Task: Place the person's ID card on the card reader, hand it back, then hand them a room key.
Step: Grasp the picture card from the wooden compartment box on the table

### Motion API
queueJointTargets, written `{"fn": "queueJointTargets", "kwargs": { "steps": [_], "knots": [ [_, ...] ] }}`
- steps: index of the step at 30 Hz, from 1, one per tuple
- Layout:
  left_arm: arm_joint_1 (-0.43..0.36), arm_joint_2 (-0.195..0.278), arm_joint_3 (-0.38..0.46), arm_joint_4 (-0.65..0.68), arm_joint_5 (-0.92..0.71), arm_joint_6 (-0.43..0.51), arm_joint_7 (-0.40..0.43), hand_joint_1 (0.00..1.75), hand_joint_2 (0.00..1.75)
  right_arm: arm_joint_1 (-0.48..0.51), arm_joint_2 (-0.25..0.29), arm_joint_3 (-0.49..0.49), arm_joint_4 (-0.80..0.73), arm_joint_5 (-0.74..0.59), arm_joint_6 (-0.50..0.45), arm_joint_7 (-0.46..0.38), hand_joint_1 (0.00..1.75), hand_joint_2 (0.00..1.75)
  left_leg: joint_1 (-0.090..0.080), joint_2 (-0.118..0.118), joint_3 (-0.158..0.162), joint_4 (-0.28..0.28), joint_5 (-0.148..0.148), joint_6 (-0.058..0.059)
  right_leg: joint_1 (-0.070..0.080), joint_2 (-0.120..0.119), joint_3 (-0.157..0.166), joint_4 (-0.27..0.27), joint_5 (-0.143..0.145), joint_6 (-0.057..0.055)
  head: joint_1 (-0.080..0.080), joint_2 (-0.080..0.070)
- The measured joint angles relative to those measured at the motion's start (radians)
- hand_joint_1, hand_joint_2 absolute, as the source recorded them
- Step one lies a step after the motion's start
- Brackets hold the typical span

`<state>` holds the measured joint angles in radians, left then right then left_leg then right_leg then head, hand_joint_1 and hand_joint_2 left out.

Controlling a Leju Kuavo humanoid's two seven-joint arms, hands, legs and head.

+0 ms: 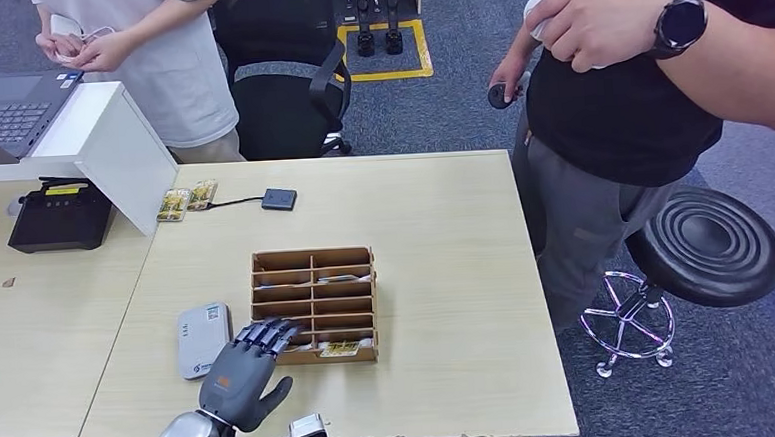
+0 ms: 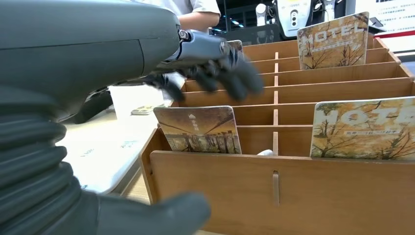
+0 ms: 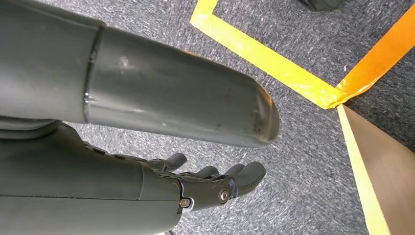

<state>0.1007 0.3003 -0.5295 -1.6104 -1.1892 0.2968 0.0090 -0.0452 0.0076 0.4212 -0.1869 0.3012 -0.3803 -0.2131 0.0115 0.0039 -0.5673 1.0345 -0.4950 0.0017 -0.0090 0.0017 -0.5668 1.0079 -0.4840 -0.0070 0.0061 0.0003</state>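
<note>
The left hand sits at the near-left corner of the wooden card rack, fingers stretched over the rack's left rim and holding nothing — open, thumb apart and low outside the near wall. Judged step: picking a room key from the rack, so the ID part looks done. The card reader, a pale flat box, lies just beside the rack's left side, near the tabletop's front edge, w/ no card on it that I can see. Person in black waits at the tabletop's right edge.

To do it well: aim at the near-left key card, which stands tilted above its slot's wall. Drop the fingers behind it, bring the thumb up in front, pinch the exposed top edge, lift straight up so it clears the dividers w/o dragging the light rack.

Views differ: the head view gives the layout — rack mid-tabletop, reader beside it, small dark pad towards the far edge — but the cards are mere slivers. The left wrist view shows how far each card stands proud, plus two more "HOTEL" cards in the right-hand slots. The right wrist view has the right hand hanging over grey carpet and yellow tape, fingers loosely extended, nothing held.
</note>
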Motion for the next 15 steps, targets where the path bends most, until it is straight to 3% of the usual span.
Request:
{"fn": "queueJointTargets", "kwargs": {
  "steps": [15],
  "knots": [
    [-0.012, -0.005, 0.0, 0.003, 0.004, 0.016, 0.002, 1.75, 1.75, 0.0, 0.0, -0.001, 0.0, 0.003, 0.0, -0.003, 0.0, 0.0, 0.0, 0.0, 0.0, 0.0, 0.0, 0.0, 0.0, 0.0, 0.0, 0.0, 0.0, 0.0, 0.0, 0.0]
  ]
}}
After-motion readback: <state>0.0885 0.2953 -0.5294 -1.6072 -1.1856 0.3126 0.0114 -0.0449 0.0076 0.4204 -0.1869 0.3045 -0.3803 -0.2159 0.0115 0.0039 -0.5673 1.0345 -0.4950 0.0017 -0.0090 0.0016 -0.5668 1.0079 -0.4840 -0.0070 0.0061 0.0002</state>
